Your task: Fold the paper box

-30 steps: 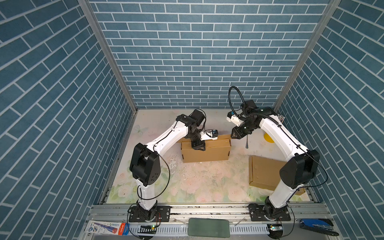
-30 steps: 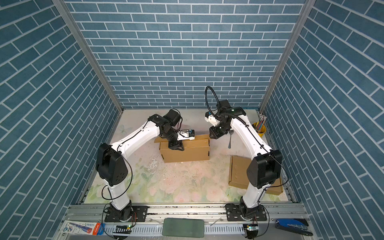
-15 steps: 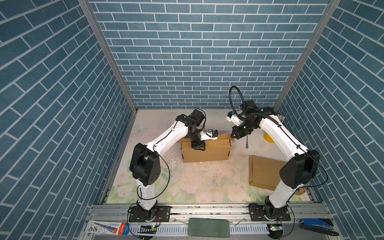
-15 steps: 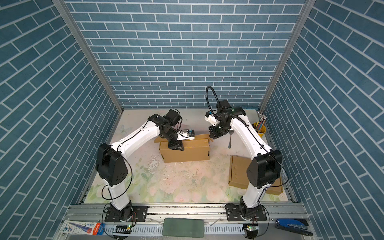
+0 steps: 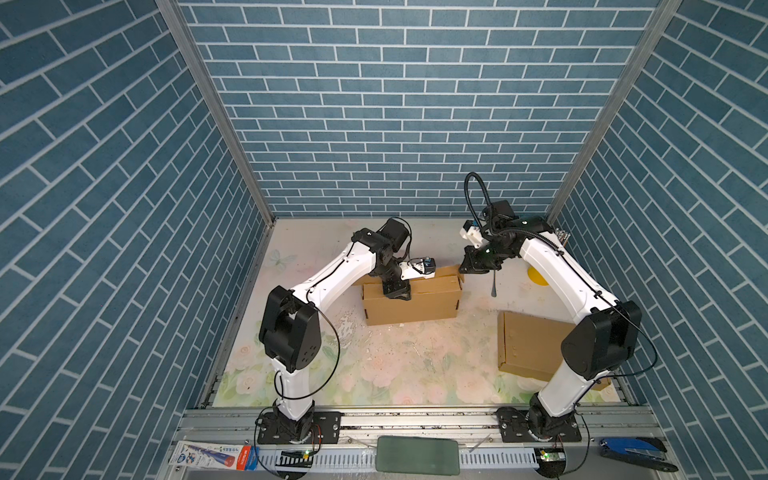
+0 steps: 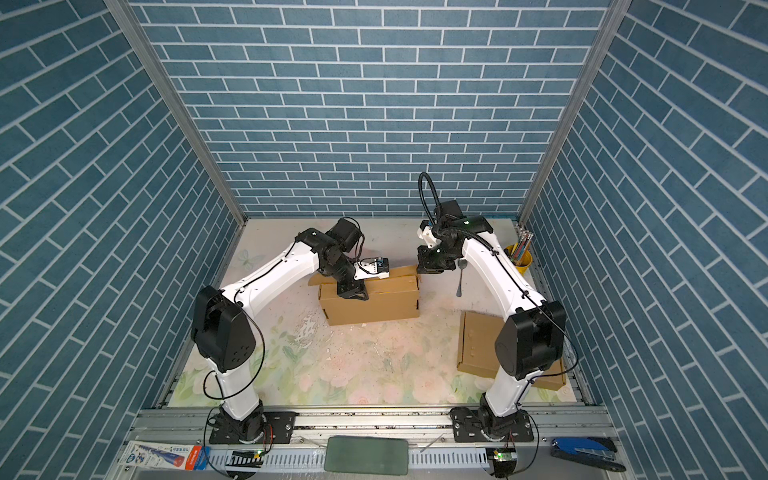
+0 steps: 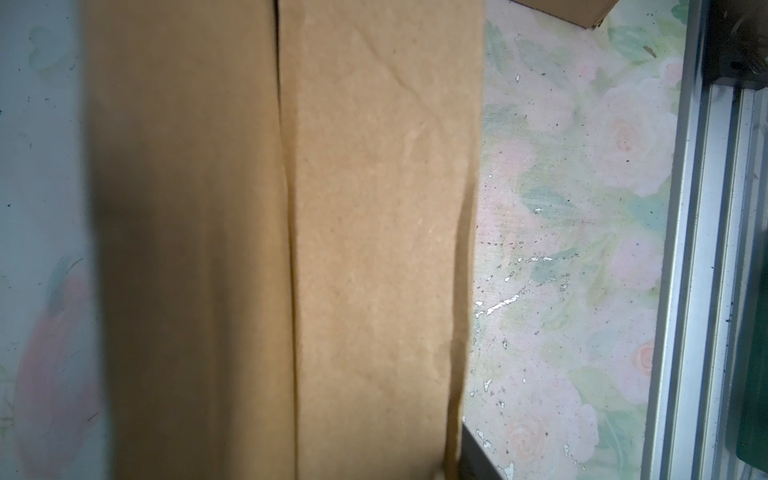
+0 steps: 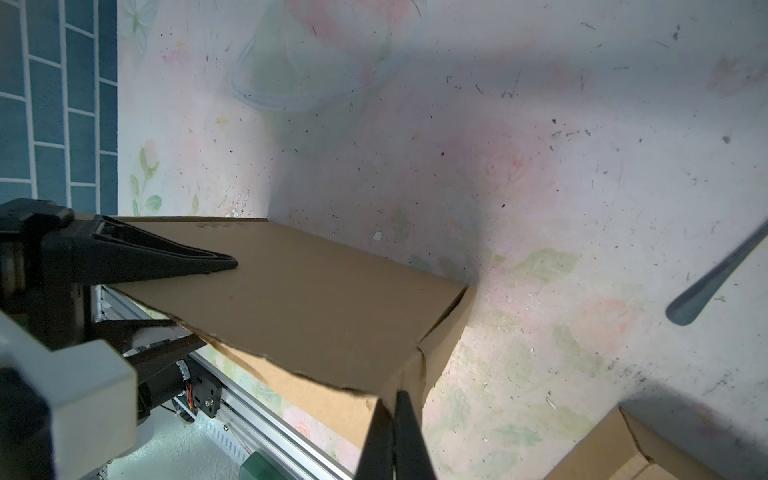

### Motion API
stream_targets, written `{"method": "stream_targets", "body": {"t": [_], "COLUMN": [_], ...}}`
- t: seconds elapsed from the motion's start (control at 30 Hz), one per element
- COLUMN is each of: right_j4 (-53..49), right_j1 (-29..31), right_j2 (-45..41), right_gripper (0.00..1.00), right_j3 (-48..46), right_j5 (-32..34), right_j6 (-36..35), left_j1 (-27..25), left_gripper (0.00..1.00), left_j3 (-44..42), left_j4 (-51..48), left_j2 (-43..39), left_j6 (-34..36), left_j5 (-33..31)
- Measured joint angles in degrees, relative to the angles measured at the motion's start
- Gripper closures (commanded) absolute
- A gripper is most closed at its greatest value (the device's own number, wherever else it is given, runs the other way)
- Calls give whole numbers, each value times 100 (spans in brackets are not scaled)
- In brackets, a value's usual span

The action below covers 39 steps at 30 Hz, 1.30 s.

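- The right hand is pressed together at a corner of the paper box. Its tips touch the raw edge of the top flap there (whether card sits between them, cannot tell).
- In both top views this hand is at the box's far right corner.
- The left hand points down onto the box top, left of its middle, and is partly spread.
- In the right wrist view one finger lies flat on the top panel. The other runs below the panel's ragged edge, with card between them.
- In the left wrist view brown card fills the middle, with a seam between two flaps and light creases.
- The box stands mid-worktop, toward the back wall, with its long side facing the front rail.
- A flat cardboard piece lies front right, partly under the right arm and well apart from the box.
- A slim dark spoon is just right of the box.
- A yellow cup of pencils stands by the right wall.
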Motion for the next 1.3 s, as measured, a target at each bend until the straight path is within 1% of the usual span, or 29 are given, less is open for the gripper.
{"method": "stream_targets", "body": {"t": [0.07,0.37,0.77,0.87,1.03,1.07,1.13,1.3], "right_j4": [0,-48,-153,-240,-297,-295,-297,-225], "right_j1": [22,81,151,151,179,208,210,168], "right_j2": [-15,-33,31,35,35,35,31,26], "right_gripper": [83,72,72,80,98,100,100,100], "right_j3": [0,0,0,0,0,0,2,-37], "right_j5": [125,507,774,866,741,706,638,310], "right_j6": [-9,-293,-584,-647,-710,-697,-664,-267], "left_j1": [-2,-4,-4,-4,-4,-4,-4,-2], "left_gripper": [74,73,73,74,74,74,74,74], "left_j3": [-4,-4,-11,-15,-15,-15,-17,-17], "left_j4": [4,0,4,9,17,17,17,15], "left_j2": [0,0,-2,-4,-4,-4,-7,-7], "left_j6": [13,24,26,31,26,28,31,28], "left_j5": [0,0,2,2,0,0,-2,0]}}
